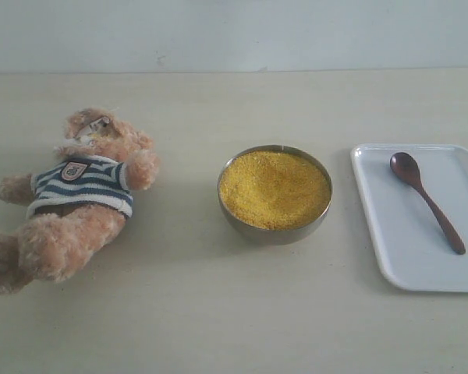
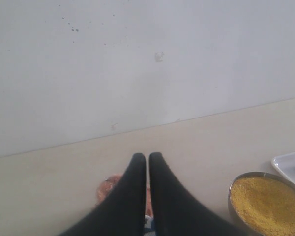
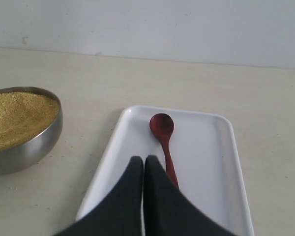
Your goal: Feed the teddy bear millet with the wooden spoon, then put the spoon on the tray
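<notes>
The teddy bear (image 1: 74, 195) lies on its back at the left of the table in its striped shirt. Yellow millet (image 1: 274, 188) fills a steel bowl (image 1: 274, 229) in the middle. On the white tray (image 1: 405, 234) at the right lies the wooden spoon (image 1: 427, 199), also seen as the wooden spoon (image 3: 163, 137) on the tray (image 3: 206, 162) in the right wrist view. My right gripper (image 3: 144, 160) is shut and empty in front of the tray, well short of the spoon. My left gripper (image 2: 147, 156) is shut and empty high up and back from the bear (image 2: 107, 187). Neither arm shows in the exterior view.
The beige table runs back to a pale wall. The bowl of millet (image 2: 268, 204) sits between bear and tray, with the bowl (image 3: 19, 147) close to the tray's edge.
</notes>
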